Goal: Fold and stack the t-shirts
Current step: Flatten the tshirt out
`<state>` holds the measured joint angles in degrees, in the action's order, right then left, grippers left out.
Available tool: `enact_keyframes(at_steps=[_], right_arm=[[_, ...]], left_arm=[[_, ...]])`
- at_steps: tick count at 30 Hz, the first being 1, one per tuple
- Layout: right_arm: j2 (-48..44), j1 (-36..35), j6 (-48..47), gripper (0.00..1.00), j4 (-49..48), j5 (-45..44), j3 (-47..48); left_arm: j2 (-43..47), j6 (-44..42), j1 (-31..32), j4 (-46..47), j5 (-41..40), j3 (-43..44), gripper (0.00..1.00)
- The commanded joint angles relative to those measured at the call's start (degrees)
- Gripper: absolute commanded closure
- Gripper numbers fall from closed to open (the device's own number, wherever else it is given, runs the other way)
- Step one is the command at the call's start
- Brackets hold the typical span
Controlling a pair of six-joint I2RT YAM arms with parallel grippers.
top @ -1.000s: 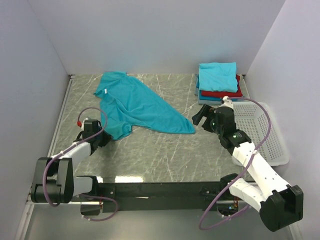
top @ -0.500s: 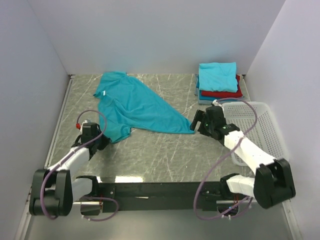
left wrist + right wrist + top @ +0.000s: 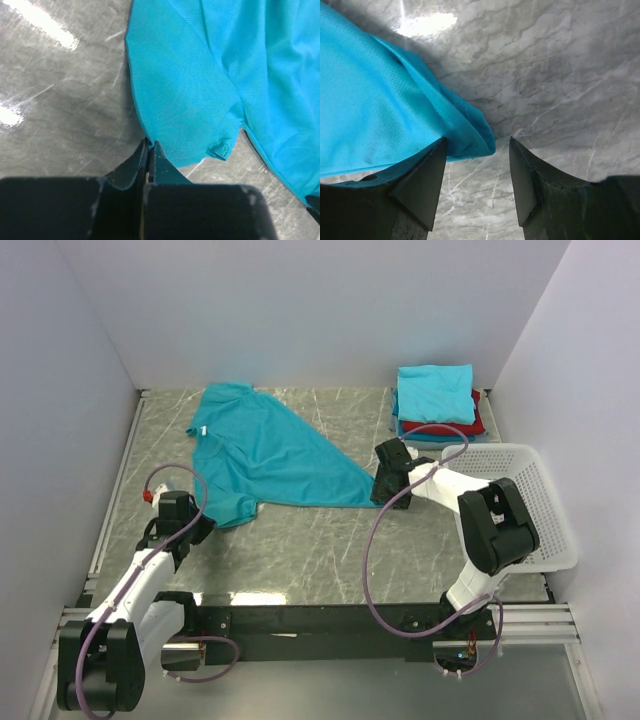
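On the table (image 3: 310, 545) lie one spread t-shirt (image 3: 268, 448) and three stacked t-shirts (image 3: 437, 403).

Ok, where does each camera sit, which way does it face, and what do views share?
Top external: above and behind the bases, looking down at the table; both arms, left gripper, right gripper show.
Left wrist: on the left arm, looking past its shut fingers pinching the edge of the teal t-shirt.
Right wrist: on the right arm, looking down between its parted fingers at that shirt's corner.
Shared: all show the shirt.
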<state>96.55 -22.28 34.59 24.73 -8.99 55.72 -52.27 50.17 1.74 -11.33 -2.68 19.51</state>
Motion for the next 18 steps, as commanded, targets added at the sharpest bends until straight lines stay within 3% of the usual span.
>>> enact_keyframes(at_steps=[1,4,7,10,11,13,18], right_arm=[[0.83,-0.39,1.71,0.40,1.81,-3.75,1.67],[1.71,-0.39,1.71,0.42,0.67,-3.23,1.41],[2.15,-0.48,1.80,0.53,0.41,-2.52,1.06],[1.89,-1.01,1.54,0.70,-0.03,-2.08,0.79],[1.80,-1.09,1.10,0.87,-0.21,-2.08,0.62],[1.45,-1.09,0.83,1.00,-0.65,-2.17,0.35],[-2.75,-1.27,-0.40,1.00,-0.56,-3.74,0.96]], left_arm=[[0.59,-1.57,0.02,-0.45,-0.84,-0.43,0.99],[0.33,-1.48,0.02,0.26,-0.14,-0.61,0.99],[0.24,-1.66,0.02,0.26,-0.22,-0.35,0.99],[0.41,-1.74,0.02,0.17,-0.57,-0.17,0.99],[0.59,-1.66,0.02,0.17,-0.57,-0.17,0.99],[0.85,-1.66,0.02,0.08,-0.75,-0.08,0.99],[2.26,-1.92,0.02,-1.76,-1.45,3.42,0.99]])
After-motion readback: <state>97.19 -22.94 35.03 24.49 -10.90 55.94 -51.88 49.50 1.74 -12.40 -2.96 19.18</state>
